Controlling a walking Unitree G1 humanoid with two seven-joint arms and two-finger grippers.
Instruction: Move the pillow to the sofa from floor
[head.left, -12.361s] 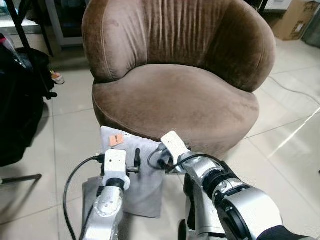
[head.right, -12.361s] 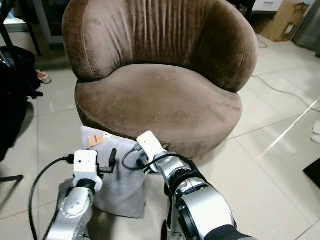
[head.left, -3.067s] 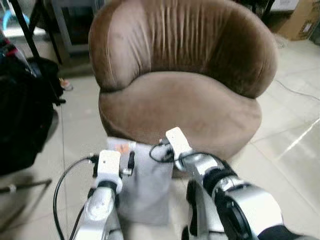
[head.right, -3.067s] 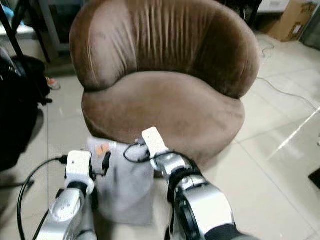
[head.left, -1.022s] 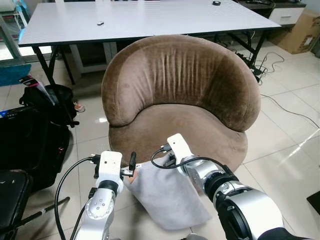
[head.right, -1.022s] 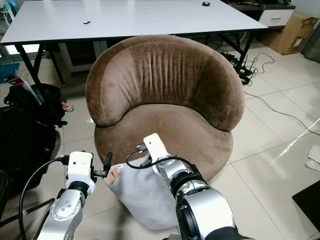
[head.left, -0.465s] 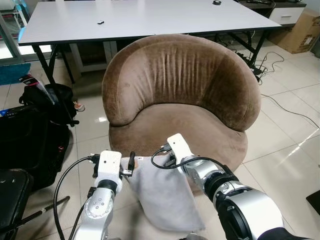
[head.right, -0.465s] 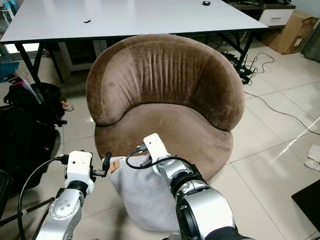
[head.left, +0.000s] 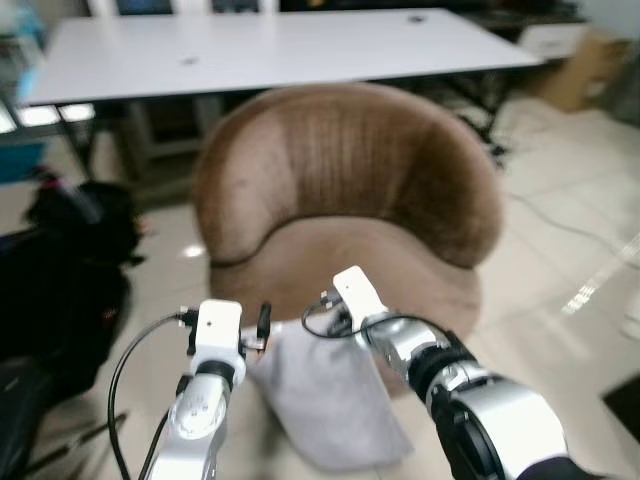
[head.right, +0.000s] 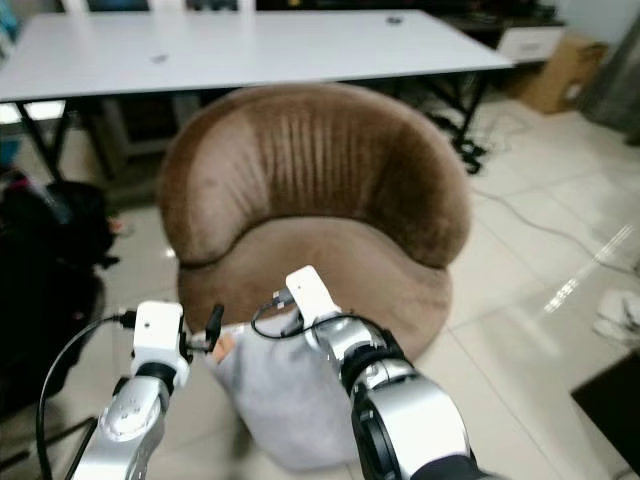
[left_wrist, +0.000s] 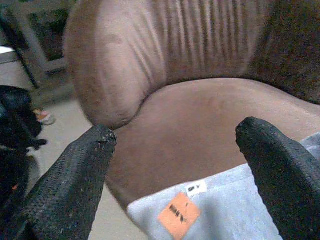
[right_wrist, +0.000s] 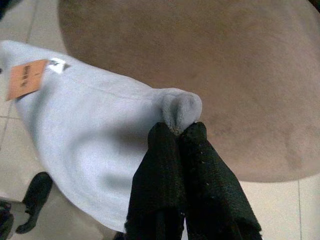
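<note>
The left gripper (head.left: 262, 322), at eight o'clock of the sofa (head.left: 345, 215), is hovering with fingers spread wide, gripping nothing. The grey pillow (head.left: 325, 400) is hanging off the floor, below the seat's front edge at six o'clock. The right gripper (right_wrist: 176, 131) is pinching its corner tight. Lifting looks done; placing on the seat remains.

The soft pale grey fabric pillow (right_wrist: 90, 145) has a small orange paper tag (right_wrist: 27, 85). The round plush velvet sofa chair (head.right: 320, 190) is brown, the long flat table (head.right: 250, 45) white.
</note>
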